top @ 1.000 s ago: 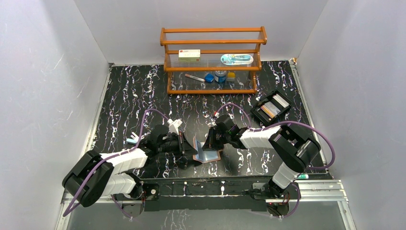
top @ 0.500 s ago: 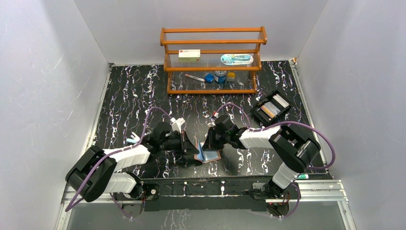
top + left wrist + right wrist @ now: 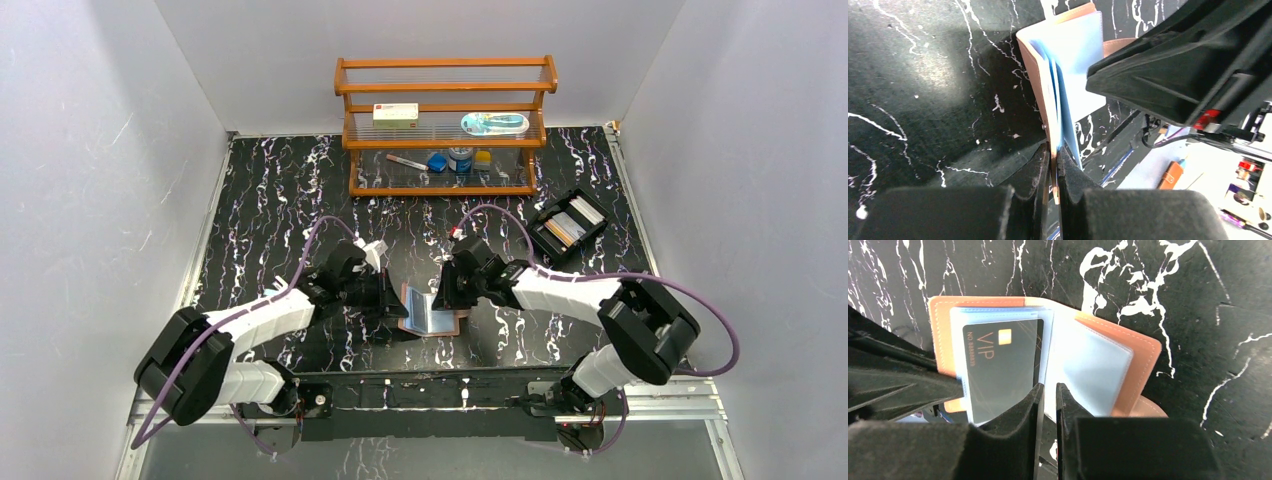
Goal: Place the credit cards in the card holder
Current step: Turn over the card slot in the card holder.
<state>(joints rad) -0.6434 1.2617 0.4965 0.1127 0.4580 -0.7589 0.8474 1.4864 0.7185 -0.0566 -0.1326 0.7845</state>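
The left gripper (image 3: 1054,150) is clamped on one cover of the card holder (image 3: 432,315), which is held open at the middle of the table's (image 3: 260,200) near edge. A dark credit card (image 3: 1003,370) marked "VIP" appears seated in a sleeve. The right gripper (image 3: 1048,390) is parted, with nothing grasped. Another card is judged to be needed next.

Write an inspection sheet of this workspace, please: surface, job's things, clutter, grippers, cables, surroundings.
surface: black marbled table
job's things: card holder open between the grippers, VIP card in a sleeve; more credit cards in the black tray, back right
clutter: wooden rack at the back with a white box and small items
grippers: left gripper shut on the card holder's cover; right gripper at the sleeves, grip unclear
cables: a purple cable loops over each arm
surroundings: plain grey walls
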